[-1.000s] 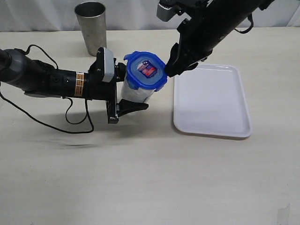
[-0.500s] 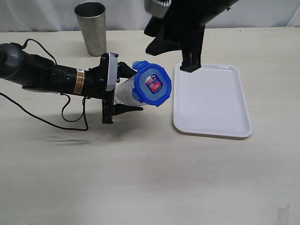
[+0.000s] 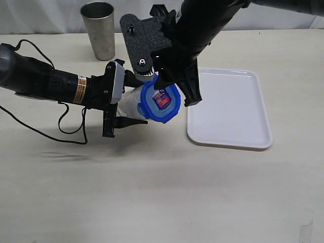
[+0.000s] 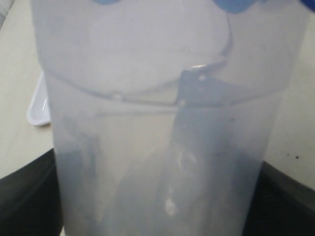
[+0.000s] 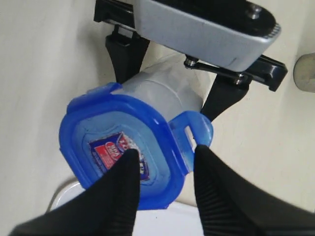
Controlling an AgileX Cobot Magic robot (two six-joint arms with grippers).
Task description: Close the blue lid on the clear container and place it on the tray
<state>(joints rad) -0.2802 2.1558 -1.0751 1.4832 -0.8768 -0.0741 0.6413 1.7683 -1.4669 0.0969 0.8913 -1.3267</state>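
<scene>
Your left jaws are clamped on the clear container (image 3: pixel 131 101), one on each side of its body. In the left wrist view its cloudy wall fills the frame between them. The container is tipped well over: its long axis runs close to level across the bench (image 3: pixel 152 192). The base points left toward the left arm's wrist, and the capped mouth points right toward the tray (image 3: pixel 230 109). The blue lid (image 3: pixel 161 99) sits on that mouth, its labelled face turned partly up and out. It is just beside the tray's left rim, not over it.

Your right jaws stand apart at the lid, straddling its rim. One tip lies over the label and the other is against a flap (image 5: pixel 196 130) that sticks out from the rim. You cannot tell from these views whether they pinch it. The steel cup (image 3: pixel 99 29) stands upright, well behind.
</scene>
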